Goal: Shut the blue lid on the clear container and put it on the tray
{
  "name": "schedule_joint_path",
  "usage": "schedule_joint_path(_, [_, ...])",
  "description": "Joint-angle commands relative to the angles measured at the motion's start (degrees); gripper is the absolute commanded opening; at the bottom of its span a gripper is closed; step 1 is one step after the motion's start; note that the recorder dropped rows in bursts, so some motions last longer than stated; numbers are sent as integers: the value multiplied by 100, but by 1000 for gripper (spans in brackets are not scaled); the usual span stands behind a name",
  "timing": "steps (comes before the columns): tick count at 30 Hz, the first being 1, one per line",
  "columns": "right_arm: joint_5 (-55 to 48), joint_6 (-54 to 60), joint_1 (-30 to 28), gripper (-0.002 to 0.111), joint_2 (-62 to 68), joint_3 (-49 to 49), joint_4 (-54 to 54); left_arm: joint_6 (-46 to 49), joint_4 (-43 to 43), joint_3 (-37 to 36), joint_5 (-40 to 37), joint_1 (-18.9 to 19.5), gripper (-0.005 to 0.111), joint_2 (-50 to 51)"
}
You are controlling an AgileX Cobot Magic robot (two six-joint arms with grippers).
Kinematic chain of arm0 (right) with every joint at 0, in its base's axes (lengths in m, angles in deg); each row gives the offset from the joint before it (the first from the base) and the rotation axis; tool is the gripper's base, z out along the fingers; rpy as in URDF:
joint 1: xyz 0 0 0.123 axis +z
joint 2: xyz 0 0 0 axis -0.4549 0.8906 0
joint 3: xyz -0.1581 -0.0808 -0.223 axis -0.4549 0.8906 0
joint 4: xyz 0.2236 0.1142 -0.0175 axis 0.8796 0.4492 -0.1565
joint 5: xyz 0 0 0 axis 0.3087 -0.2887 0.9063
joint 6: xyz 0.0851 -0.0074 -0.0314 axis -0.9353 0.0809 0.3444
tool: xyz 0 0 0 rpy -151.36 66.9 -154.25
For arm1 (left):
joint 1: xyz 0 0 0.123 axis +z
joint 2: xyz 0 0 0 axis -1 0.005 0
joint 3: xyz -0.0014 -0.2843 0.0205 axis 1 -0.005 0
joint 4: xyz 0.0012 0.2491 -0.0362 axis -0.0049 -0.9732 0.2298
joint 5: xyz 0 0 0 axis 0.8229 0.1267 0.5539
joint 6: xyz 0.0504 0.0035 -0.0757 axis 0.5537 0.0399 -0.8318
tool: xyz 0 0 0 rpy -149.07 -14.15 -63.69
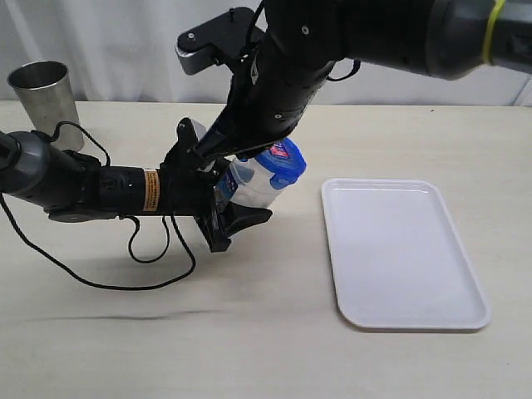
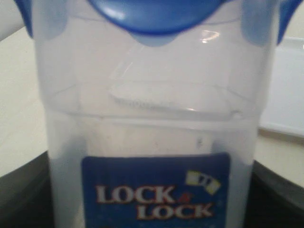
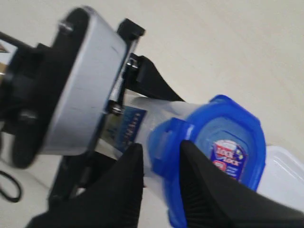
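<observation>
**Holding the container tilted, pinching a lid tab**

Holds the clear container [image 1: 253, 187] in the left jaws, closed across its lower body on either side of the blue printed label [image 2: 156, 192], with the left arm [image 1: 91, 187] reaching in low from the left edge of the surface. Carries it tilted, above the middle of the surface, mouth end up and leaning toward the right edge. Has the blue lid [image 1: 283, 162] seated over the mouth, red-and-white sticker [image 3: 228, 159] facing outward, tabs hanging over the rim. Reaches over the lid end with the right arm [image 1: 283, 75] from the far right. Pinches one snap tab [image 3: 164, 152] at the lid's edge in the right jaws, narrowed to the tab's width, black fingers [image 3: 118, 190] against its two sides; cannot tell the tab's state, snapped or loose. Shows the tray [image 1: 399, 316] flat near the right edge, near the lid end but apart from it. Shows a steel cup [image 1: 41, 87] upright at the far left corner, well apart from the rest.
</observation>
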Motion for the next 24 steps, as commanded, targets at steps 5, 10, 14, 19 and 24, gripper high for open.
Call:
schedule_joint_path(5, [-239, 112, 65, 31, -1130, 55, 168, 47, 6, 17, 311, -33, 0, -45])
schedule_joint_path(10, [588, 101, 65, 14, -2492, 1353, 168, 56, -64, 17, 713, -33, 0, -45])
schedule_joint_path(14, [1496, 89, 65, 5, -3628, 2576, 168, 140, -20, 17, 1041, -33, 0, -45])
schedule_joint_path(19, [2332, 89, 65, 5, -4949, 3723, 168, 193, 155, 17, 1218, -33, 0, -45])
schedule_joint_path(24, [2999, 89, 65, 5, -6233, 4672, 168, 193, 177, 17, 1710, -33, 0, -45])
